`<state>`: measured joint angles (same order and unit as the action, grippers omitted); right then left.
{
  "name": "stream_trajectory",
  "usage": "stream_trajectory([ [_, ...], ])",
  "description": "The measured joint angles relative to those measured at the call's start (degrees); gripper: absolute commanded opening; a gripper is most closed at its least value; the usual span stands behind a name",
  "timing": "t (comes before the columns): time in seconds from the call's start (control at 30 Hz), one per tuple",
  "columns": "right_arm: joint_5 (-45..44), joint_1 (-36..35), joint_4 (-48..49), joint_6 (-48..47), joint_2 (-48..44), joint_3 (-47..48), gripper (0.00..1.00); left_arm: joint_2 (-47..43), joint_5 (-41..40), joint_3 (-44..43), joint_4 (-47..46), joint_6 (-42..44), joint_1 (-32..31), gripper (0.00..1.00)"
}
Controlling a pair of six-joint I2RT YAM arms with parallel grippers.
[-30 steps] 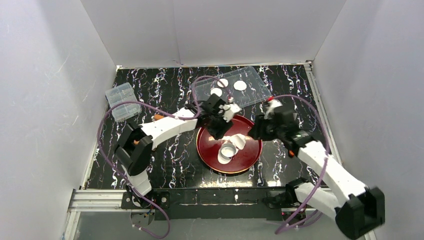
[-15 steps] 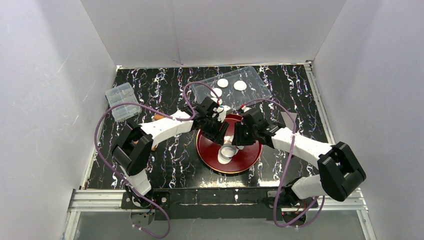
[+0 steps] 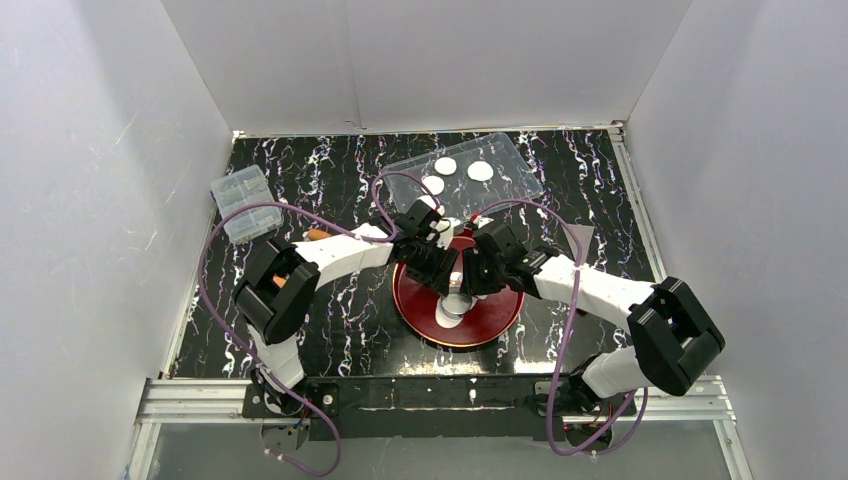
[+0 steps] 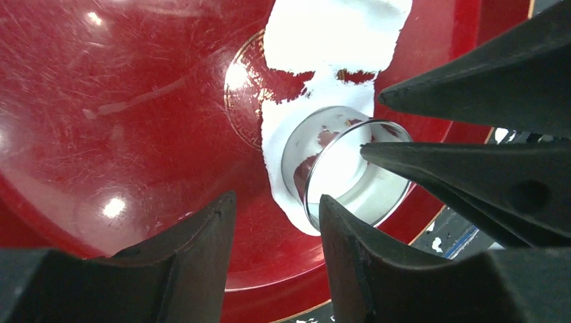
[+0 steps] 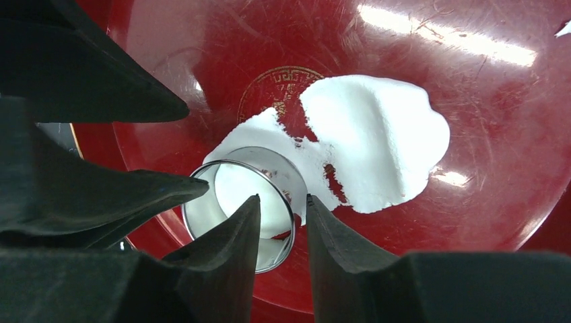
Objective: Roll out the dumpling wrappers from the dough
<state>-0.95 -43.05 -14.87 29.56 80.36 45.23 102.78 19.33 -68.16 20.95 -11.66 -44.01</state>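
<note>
The dough lies as a thin ragged white sheet on the red plate, also in the left wrist view. A metal ring cutter stands on the sheet's near end, with white dough inside it. My right gripper is open, one finger inside the ring and one outside. My left gripper is open and empty, low over the plate, its right finger beside the ring. Three dumpling wrappers lie on the clear tray at the back.
A small clear plastic box stands at the back left. An orange-tipped object lies under the left arm. Both arms meet over the plate. White walls enclose the black marbled table.
The right arm swung in from the right and set its fingers over the ring's rim. The left gripper moved slightly down toward the ring.
</note>
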Motion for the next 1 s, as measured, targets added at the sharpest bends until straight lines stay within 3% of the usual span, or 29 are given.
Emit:
stream_trajectory([
  [0.27,-1.2,-2.0,0.0,-0.1,0.9,0.0,0.30,1.4,-0.1,0.3,-0.2,-0.4,-0.7,0.36],
  [0.5,-2.5,-2.5,0.2,0.0,1.8,0.0,0.21,1.4,-0.4,1.3,-1.5,-0.7,-0.8,0.20],
  [0.73,-3.4,-2.8,3.5,0.0,1.8,-2.0,0.09,1.8,-0.4,1.3,-2.3,-0.9,-0.9,0.19],
  [0.8,-3.9,-3.2,7.1,0.0,1.7,-3.9,0.02,1.7,-0.9,1.3,-2.8,-0.6,-1.2,0.19],
  [1.0,-4.7,-4.0,13.6,-0.2,0.2,-7.8,0.01,1.6,-4.8,1.8,-3.3,0.7,-2.8,0.12],
])
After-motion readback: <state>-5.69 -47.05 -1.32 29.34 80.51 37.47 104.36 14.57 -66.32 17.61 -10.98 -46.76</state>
